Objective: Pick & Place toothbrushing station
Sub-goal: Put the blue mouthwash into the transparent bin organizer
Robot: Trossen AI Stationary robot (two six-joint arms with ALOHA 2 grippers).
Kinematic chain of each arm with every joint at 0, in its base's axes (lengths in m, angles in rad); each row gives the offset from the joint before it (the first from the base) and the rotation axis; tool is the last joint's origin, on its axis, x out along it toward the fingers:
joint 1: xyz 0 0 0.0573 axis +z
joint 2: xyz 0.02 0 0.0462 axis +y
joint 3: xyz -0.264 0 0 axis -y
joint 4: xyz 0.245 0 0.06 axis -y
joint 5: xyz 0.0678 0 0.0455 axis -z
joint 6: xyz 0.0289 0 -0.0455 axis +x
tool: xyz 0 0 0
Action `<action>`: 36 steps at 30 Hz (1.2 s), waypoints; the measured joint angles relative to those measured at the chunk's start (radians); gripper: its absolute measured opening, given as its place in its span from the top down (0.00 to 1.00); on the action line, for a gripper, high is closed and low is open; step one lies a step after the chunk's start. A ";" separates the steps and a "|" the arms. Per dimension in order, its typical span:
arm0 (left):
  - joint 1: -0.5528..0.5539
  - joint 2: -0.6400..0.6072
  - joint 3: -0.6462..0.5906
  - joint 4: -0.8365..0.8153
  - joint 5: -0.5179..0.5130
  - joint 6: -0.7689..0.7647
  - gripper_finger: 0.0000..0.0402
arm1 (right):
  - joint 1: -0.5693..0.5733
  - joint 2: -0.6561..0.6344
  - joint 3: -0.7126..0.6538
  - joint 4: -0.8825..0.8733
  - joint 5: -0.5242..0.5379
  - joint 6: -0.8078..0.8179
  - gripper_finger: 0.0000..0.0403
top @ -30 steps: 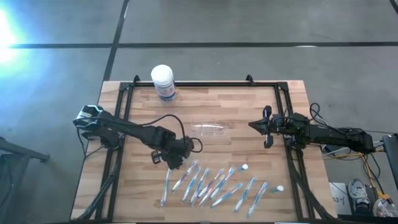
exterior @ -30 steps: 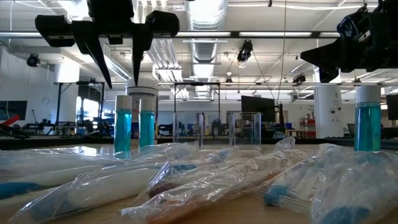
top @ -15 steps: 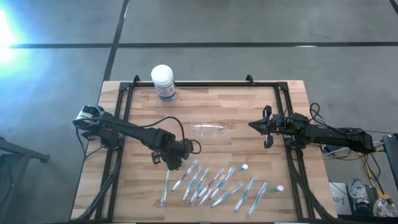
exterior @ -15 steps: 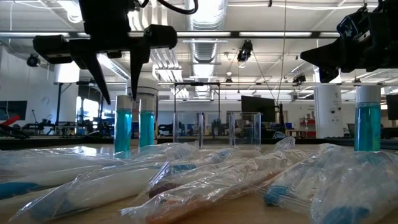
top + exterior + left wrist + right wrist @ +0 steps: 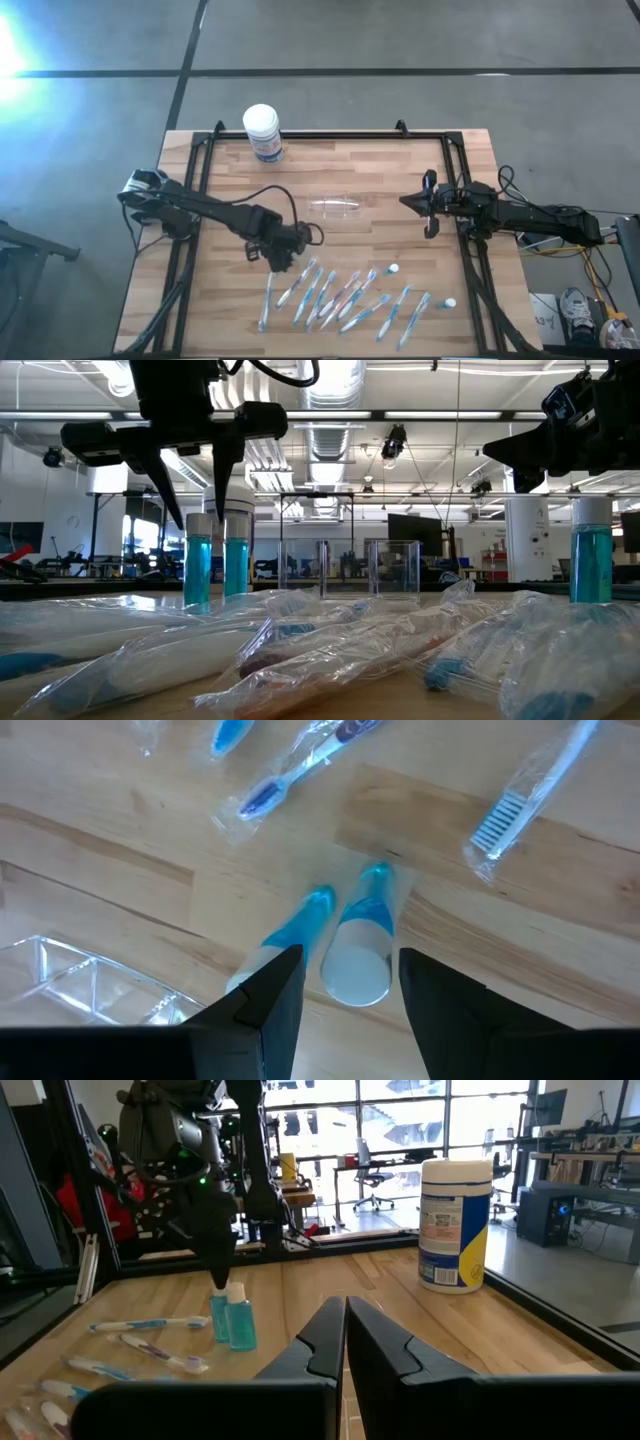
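Clear plastic, the toothbrushing station (image 5: 335,207) looks light, stiff and slippery; grip its rim. Left claw (image 5: 277,254) spread, right claw (image 5: 430,205) shut.

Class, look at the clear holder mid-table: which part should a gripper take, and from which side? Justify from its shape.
Probably one long wall of the holder, near its middle, coming straight down: it lies flat, seemingly open-topped, and its thin upright walls suit a pinch.

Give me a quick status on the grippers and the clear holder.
Left gripper open, poised above two blue bottles. Right gripper shut, parked at the right table edge. Clear holder sits mid-table, untouched. Bagged toothbrushes lie nearer the front, clear of it.
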 joint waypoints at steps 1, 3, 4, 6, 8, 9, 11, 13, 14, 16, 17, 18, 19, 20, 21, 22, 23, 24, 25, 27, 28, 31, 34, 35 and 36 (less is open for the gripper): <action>0.000 0.000 0.000 0.001 0.000 -0.001 0.58 | 0.000 0.000 0.000 0.000 0.000 0.000 0.97; 0.000 0.000 0.000 0.002 0.000 -0.001 0.58 | 0.000 0.000 0.000 0.000 0.000 0.000 0.97; 0.000 0.000 0.000 0.002 0.000 -0.001 0.58 | 0.000 0.000 0.000 0.000 0.000 0.000 0.97; 0.000 0.000 0.000 0.003 0.004 -0.001 0.58 | 0.000 0.000 0.000 0.000 0.000 0.000 0.97; 0.001 0.000 0.000 0.003 0.017 -0.002 0.58 | 0.000 0.000 0.000 0.000 0.000 -0.002 0.97; 0.002 0.000 0.000 0.003 0.020 -0.003 0.58 | 0.000 0.000 0.000 0.000 0.000 -0.002 0.97; 0.002 0.000 0.000 0.003 0.021 -0.011 0.58 | 0.000 0.000 0.000 0.000 0.000 -0.002 0.97; 0.002 0.000 0.000 0.003 0.021 -0.011 0.58 | 0.000 0.000 0.000 0.000 0.000 -0.002 0.97; 0.002 0.000 0.000 0.003 0.021 -0.011 0.58 | 0.000 0.000 0.000 0.000 0.000 -0.002 0.97; 0.003 0.000 0.000 0.004 0.022 -0.011 0.58 | 0.000 0.000 0.000 0.000 0.000 -0.002 0.97; 0.003 0.000 0.000 0.005 0.022 -0.012 0.58 | 0.000 0.000 0.000 0.000 0.000 -0.002 0.97; 0.005 0.000 0.000 0.007 0.023 -0.012 0.58 | 0.000 0.000 0.000 0.000 0.000 -0.002 0.97; 0.005 0.000 0.000 0.007 0.024 -0.012 0.58 | 0.000 0.000 0.000 0.000 0.000 -0.002 0.97; 0.007 0.000 -0.001 0.007 0.024 -0.013 0.58 | 0.000 0.000 0.000 0.000 0.000 -0.002 0.97; 0.007 0.000 -0.003 0.008 0.024 -0.015 0.58 | 0.000 0.000 0.000 0.000 0.000 -0.002 0.97; 0.008 0.000 -0.008 0.014 0.024 -0.015 0.58 | 0.000 0.000 0.000 0.000 0.000 -0.001 0.97; 0.008 0.000 -0.017 0.024 0.024 -0.014 0.58 | 0.000 0.000 0.000 0.000 0.000 -0.001 0.97; 0.008 0.000 -0.026 0.029 0.024 -0.014 0.58 | 0.000 0.000 0.000 0.000 0.000 -0.001 0.97; 0.008 0.000 -0.037 0.035 0.024 -0.013 0.58 | 0.000 0.000 0.000 0.000 0.000 -0.001 0.97; 0.008 0.000 -0.054 0.050 0.017 -0.008 0.58 | 0.000 0.000 0.000 0.000 0.000 0.000 0.97; 0.008 0.000 -0.057 0.060 0.012 -0.009 0.58 | 0.000 0.000 0.000 0.000 0.000 -0.001 0.97; 0.008 0.000 -0.057 0.075 0.010 -0.012 0.58 | 0.000 0.003 0.000 0.000 0.000 -0.002 0.97; 0.008 0.000 -0.056 0.078 0.010 -0.012 0.58 | 0.000 0.011 0.000 0.000 0.000 -0.003 0.97; 0.008 0.000 -0.056 0.078 0.010 -0.012 0.58 | 0.000 0.012 0.000 0.000 0.000 -0.003 0.97; 0.008 0.000 -0.056 0.078 0.010 -0.012 0.58 | 0.000 0.013 0.000 0.000 0.001 -0.003 0.97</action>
